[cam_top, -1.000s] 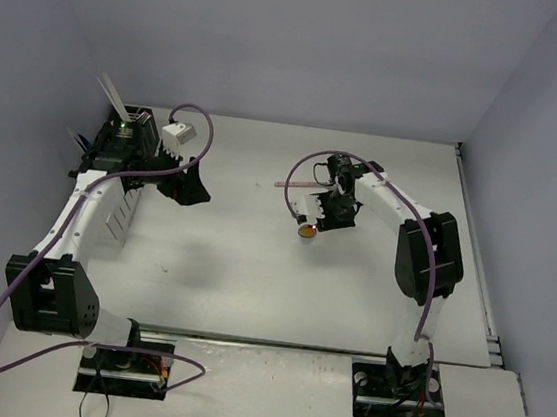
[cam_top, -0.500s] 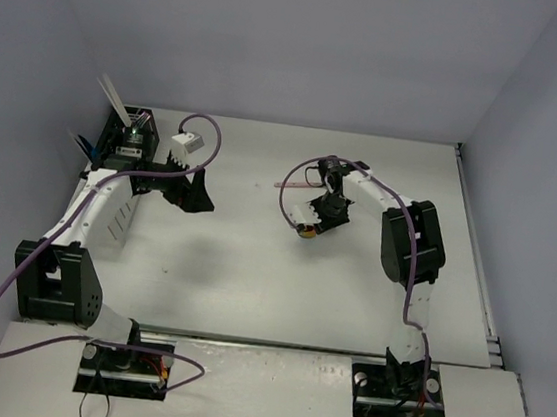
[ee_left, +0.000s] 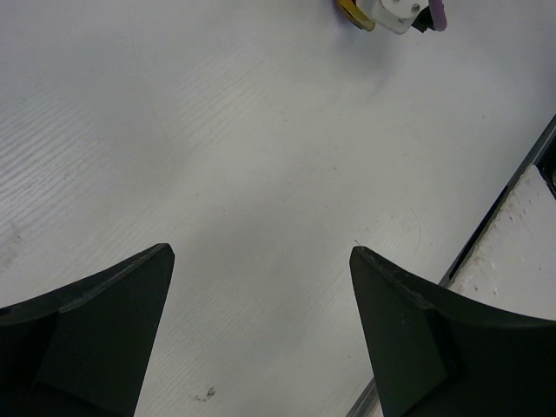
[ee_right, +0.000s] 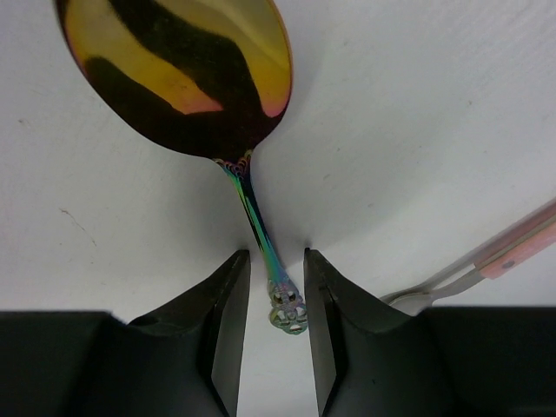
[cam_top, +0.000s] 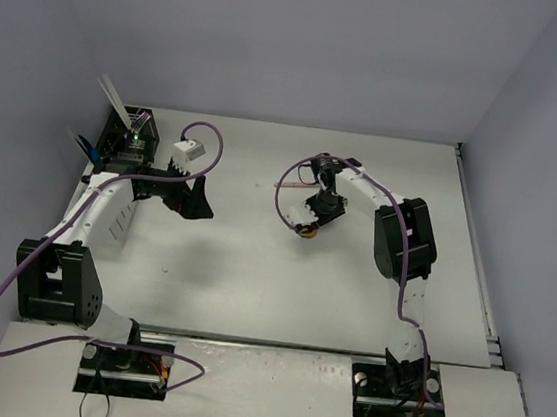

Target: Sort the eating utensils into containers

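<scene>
Right wrist view alone is showing right gripper (ee_right: 274, 258) straddling gold spoon (ee_right: 178, 74), grip unclear; left gripper (ee_left: 261, 254) gaping near black caddy (cam_top: 128, 139) holding pale sticks (cam_top: 110, 97).

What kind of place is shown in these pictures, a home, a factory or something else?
Most likely a robotics test cell: bare pale grey walls enclose a plain white table, and two black-and-white robot arms with purple cables stand bolted at its near edge.

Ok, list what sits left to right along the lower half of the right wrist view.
One tool finger → gold spoon's handle → other tool finger → pink-handled utensil.
</scene>
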{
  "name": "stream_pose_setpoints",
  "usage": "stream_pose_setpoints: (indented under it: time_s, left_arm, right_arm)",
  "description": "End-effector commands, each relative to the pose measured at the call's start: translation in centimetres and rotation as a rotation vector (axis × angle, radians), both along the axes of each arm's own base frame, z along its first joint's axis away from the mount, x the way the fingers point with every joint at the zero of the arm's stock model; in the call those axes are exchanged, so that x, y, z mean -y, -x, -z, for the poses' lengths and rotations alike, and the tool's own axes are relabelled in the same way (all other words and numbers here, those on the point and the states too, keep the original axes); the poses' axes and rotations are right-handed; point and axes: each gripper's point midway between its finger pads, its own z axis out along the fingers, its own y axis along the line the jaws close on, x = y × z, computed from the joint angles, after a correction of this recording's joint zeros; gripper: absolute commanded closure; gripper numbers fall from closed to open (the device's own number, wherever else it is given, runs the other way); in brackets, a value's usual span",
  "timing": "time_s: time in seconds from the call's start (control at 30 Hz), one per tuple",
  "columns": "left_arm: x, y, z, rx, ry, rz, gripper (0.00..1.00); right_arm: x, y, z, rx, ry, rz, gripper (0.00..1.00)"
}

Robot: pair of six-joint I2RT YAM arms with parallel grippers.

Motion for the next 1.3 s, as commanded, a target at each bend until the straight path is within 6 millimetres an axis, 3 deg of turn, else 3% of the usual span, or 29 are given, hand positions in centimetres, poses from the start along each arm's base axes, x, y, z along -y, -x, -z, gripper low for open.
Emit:
stream_pose_setpoints:
  time_s: [0.0,0.23,0.53,0.83,1.0,1.1,1.27]
  left_arm:
    - [0.4,-0.8,-2.9,0.106,0.023,0.028,0.19]
    - [0.8,-0.7,-3.9,0.097,0.056,0.019,0.19]
    - [0.5,-0.7,-5.3,0.126,0.06,-0.001,0.19]
    - [0.2,-0.8,-6.2,0.14,0.056,-0.008,0.19]
    - [0.1,-0.7,-6.5,0.149,0.052,-0.015,0.19]
    - [-1.1,-1.2,-6.7,0.149,0.053,-0.073,0.19]
    - [-2.4,-2.5,-8.9,0.227,0.154,-0.195,0.19]
  right_arm:
    - [1.5,3.9,5.2,-0.166,0.143,-0.079,0.71]
    - [1.5,5.0,6.7,-0.227,0.215,-0.091,0.71]
    - [1.1,8.2,7.3,-0.305,0.26,-0.108,0.75]
    - [-2.6,11.6,6.1,-0.39,0.166,-0.05,0.94]
    - [-4.7,13.1,4.2,-0.409,0.084,0.054,1.0]
    - [-6.7,14.5,1.8,-0.426,-0.009,0.12,1.0]
    - [-9.2,15.8,-2.8,-0.467,-0.172,0.266,1.0]
